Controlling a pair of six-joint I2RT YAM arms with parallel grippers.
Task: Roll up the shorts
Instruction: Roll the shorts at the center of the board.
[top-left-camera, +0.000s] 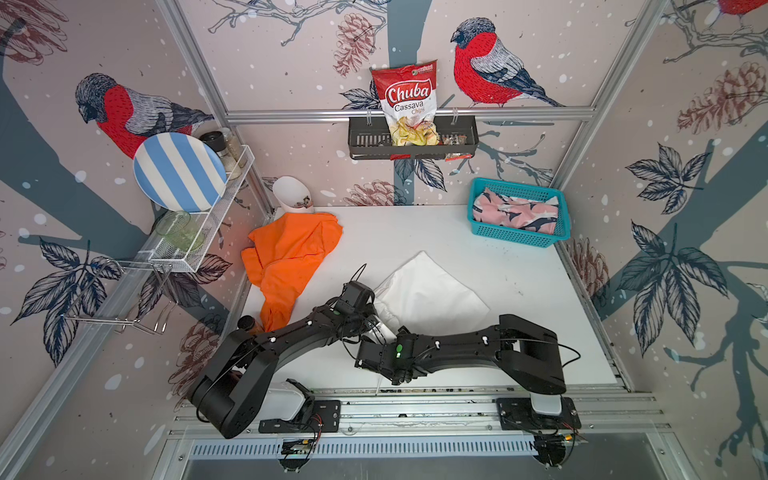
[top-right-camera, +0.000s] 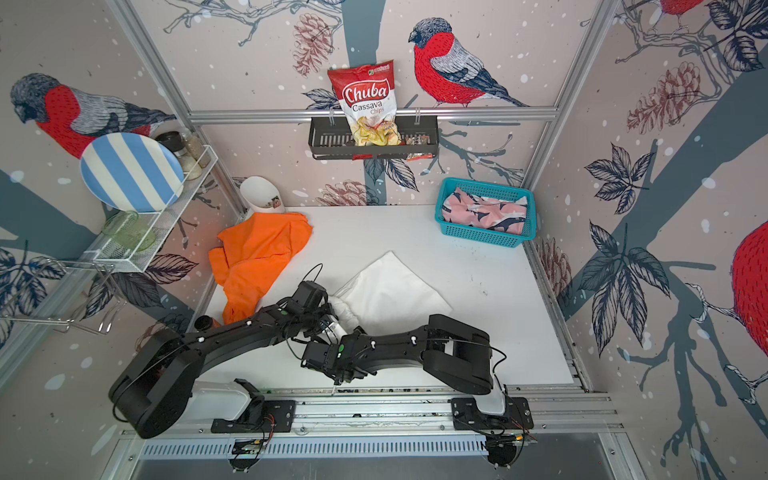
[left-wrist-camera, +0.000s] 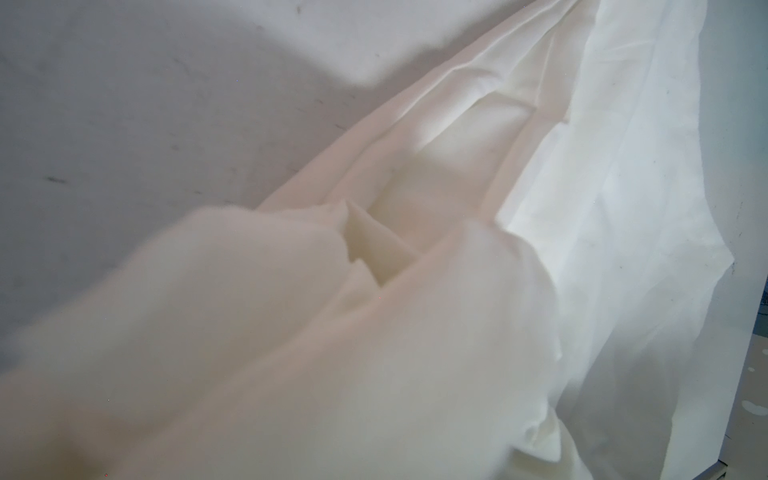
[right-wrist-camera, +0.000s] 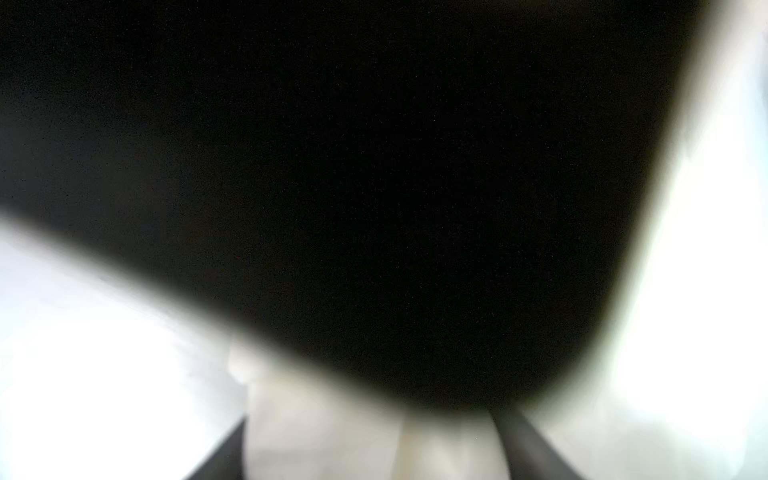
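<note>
The white shorts (top-left-camera: 428, 291) (top-right-camera: 390, 286) lie mid-table, their near-left end bunched up where both grippers meet. My left gripper (top-left-camera: 376, 322) (top-right-camera: 332, 320) sits at that bunch. In the left wrist view taut folds of white shorts (left-wrist-camera: 457, 187) run up over its jaws and hide them. My right gripper (top-left-camera: 395, 334) (right-wrist-camera: 374, 457) comes in from the right. Its dark fingers (right-wrist-camera: 528, 444) stand apart with white cloth (right-wrist-camera: 353, 440) filling the gap. The orange shorts (top-left-camera: 291, 257) lie crumpled at the left. The pink printed shorts (top-left-camera: 515, 212) rest in a teal basket (top-left-camera: 519, 241).
A tipped white bowl (top-left-camera: 291, 195) sits at the back left corner. A wire shelf on the left wall holds a striped plate (top-left-camera: 178, 170) and a green glass (top-left-camera: 178, 232). A chips bag (top-left-camera: 409, 104) stands in a black wall rack. A dark blurred mass (right-wrist-camera: 332, 166) fills most of the right wrist view.
</note>
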